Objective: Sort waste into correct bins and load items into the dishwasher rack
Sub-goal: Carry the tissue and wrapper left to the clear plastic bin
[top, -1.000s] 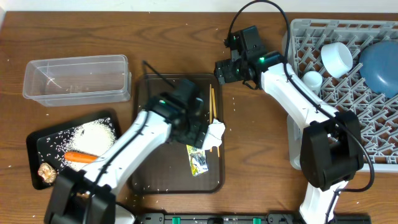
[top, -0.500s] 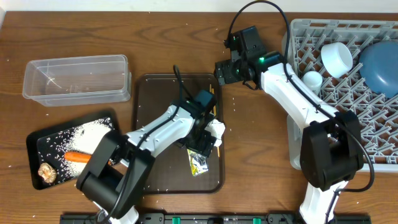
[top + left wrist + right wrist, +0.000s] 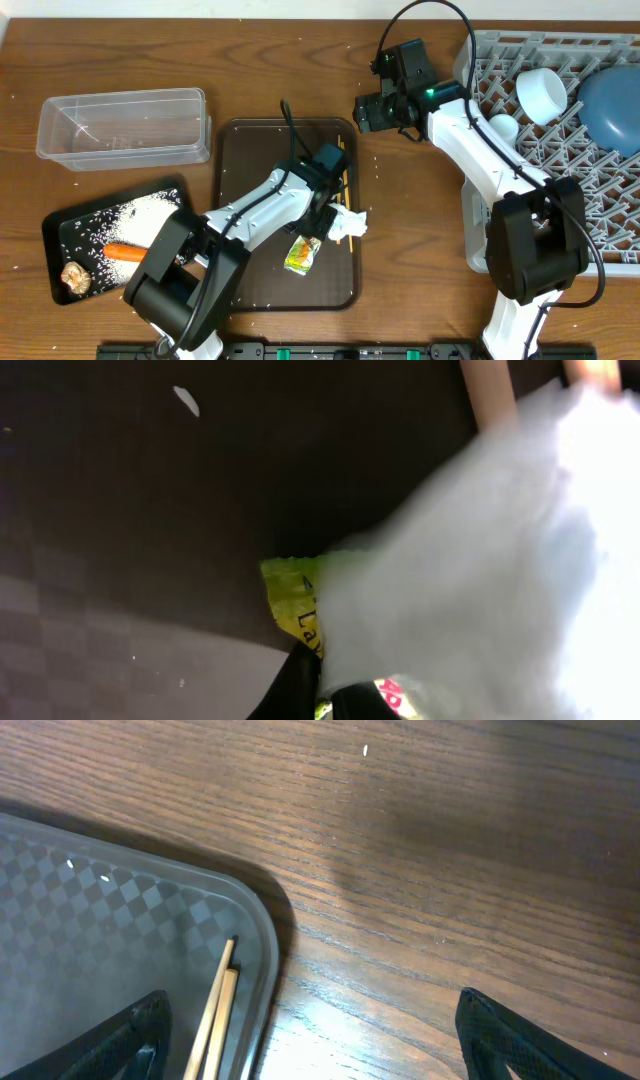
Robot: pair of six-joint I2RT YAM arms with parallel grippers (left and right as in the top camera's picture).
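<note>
Clear plastic comes first on the left: the tub (image 3: pixel 122 128) lies near the far-left corner of the worktop (image 3: pixel 420 250), with only a few specks inside. Toward the near edge from it, along the left side, the black tray (image 3: pixel 58 232) holds a spread of white rice (image 3: pixel 150 215). The carrot (image 3: pixel 130 252) lies at the rice's near side, and the brown lump (image 3: pixel 76 277) sits in the tray's near-left corner.

At the middle of the worktop you have the dark-brown serving tray (image 3: pixel 240 280). The left end effector (image 3: pixel 322 226) is low over its right half, right against the crumpled napkin (image 3: pixel 348 224). The yellow-green wrapper (image 3: pixel 300 254) lies just beside the napkin, on its near-left side. In the left wrist view the napkin is a white blur filling the right side, the wrapper shows from under its edge, and a dark fingertip (image 3: pixel 298 682) sits at the bottom, right at the wrapper. Those jaws are closed on the napkin.

The chopsticks (image 3: pixel 343 165) lie along the serving tray's right rim, toward its far-right corner. The right end effector (image 3: pixel 366 112) hovers just past that corner, toward the far edge. Its jaws are spread wide with nothing between them. Its wrist view shows the chopstick ends, the tray's rounded corner and bare wood.

Against the right edge stands the grey rack (image 3: pixel 600 240). In its far part are a pale cup (image 3: pixel 502 127), a pale bowl (image 3: pixel 542 92) and, furthest right, the blue plate (image 3: pixel 610 105).
</note>
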